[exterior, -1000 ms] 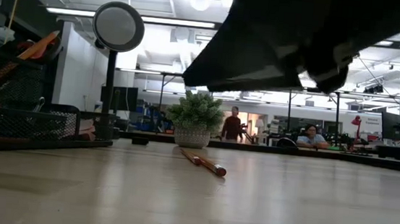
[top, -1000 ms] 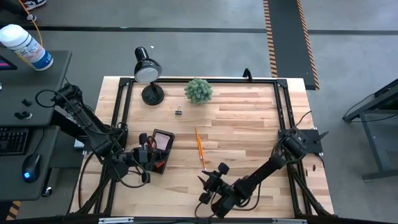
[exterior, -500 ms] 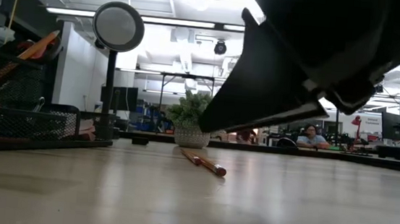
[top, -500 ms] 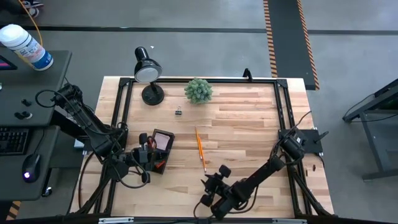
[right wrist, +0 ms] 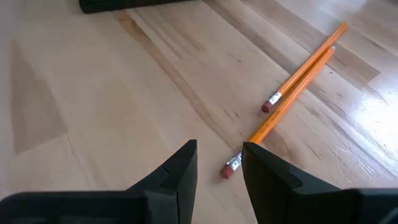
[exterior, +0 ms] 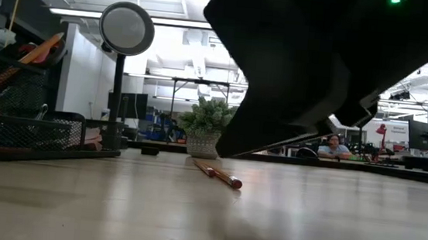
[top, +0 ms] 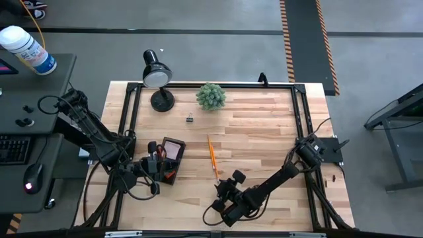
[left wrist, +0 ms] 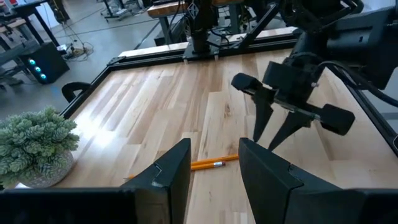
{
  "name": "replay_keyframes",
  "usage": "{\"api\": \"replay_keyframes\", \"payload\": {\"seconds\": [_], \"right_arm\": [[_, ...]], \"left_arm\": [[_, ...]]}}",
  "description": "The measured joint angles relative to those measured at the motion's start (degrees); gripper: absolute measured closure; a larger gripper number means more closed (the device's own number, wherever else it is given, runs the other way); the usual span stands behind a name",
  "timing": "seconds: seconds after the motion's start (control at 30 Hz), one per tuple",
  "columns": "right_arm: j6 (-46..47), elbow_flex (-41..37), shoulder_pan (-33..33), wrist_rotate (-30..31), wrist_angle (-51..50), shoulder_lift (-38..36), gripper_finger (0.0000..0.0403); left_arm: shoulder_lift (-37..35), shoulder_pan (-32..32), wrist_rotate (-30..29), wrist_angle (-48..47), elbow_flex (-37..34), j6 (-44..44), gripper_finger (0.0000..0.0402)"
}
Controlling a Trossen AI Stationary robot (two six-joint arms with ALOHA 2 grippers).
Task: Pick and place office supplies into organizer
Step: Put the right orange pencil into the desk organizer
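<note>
Looks like it's maybe halfway. The organizer [top: 166,160] near the table's left edge already has stuff in it: something red and some dark bits show from above, and the low view shows an orange stick poking up out of the mesh, plus what could be a clip hanging on its wall. A pink pad seems to sit in its back compartment.

Still out on the wood: two pencils [top: 212,158] lying side by side mid-table, and a small binder clip [top: 190,118] up near the plant [top: 211,96] and lamp [top: 156,77].

The right gripper [top: 225,188] hangs low just at the near end of the pencils, fingers apart, nothing between them. Its wrist view shows an eraser tip [right wrist: 231,166] sitting right at the gap, so I'd guess a pencil is next.

The left gripper [top: 158,166] sits over the organizer, fingers apart with nothing between them, waiting there.
</note>
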Motion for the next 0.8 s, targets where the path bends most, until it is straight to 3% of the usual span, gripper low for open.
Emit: {"api": "replay_keyframes", "payload": {"seconds": [0.8], "right_arm": [[4.77, 0.28, -3.35, -4.52, -1.23, 5.03, 0.0289]], "left_arm": [[0.0, -0.02, 0.02, -0.5, -0.02, -0.17, 0.0277]]}}
